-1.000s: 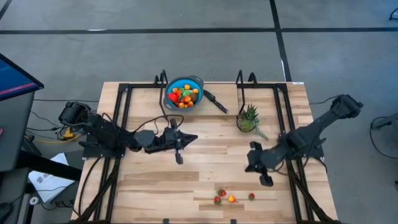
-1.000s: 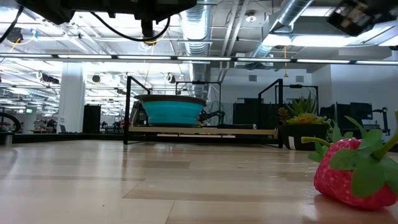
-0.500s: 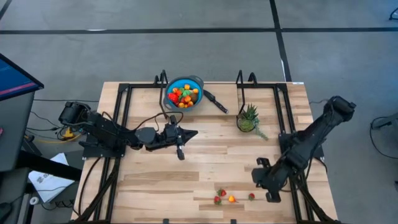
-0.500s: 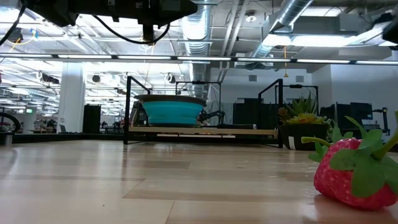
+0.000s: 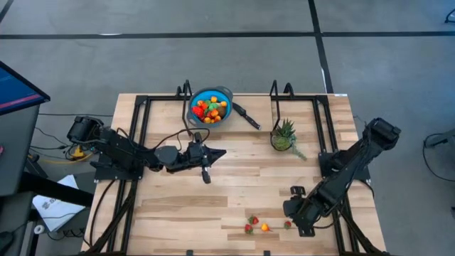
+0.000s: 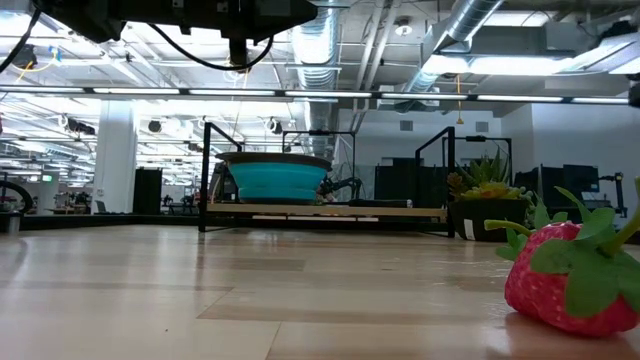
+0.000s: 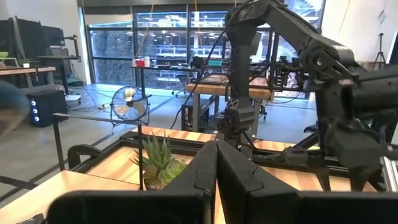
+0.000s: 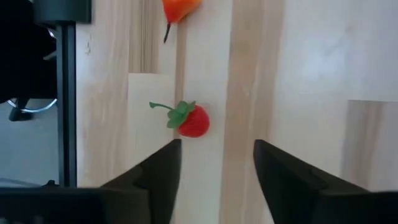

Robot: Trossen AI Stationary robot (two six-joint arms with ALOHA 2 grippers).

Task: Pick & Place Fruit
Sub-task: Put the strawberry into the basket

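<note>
Most of the fruit already sat heaped in the blue bowl at the far edge of the tabletop, so the bulk of the job looked done from where I stood. What remained was a small scatter at the near edge: four pieces in the high view, two strawberries close together, an orange piece just beside them, and one lone strawberry a little apart toward the right arm.

The right hand hung low over that last group, just beside the lone strawberry. In its own wrist view the two dark fingers stood parted with nothing between them, and the strawberry lay on the wood just ahead of the gap, slightly off toward one finger, its green stalk pointing away. I judged this to be the approach to a pick, with the grasp not yet made.

The left hand waited over the middle of the tabletop, well away from both bowl and loose fruit, its fingers pressed together and empty. The spiky green plant stood untouched to the right of the bowl.

So four pieces seemed left to carry across to the bowl.
</note>
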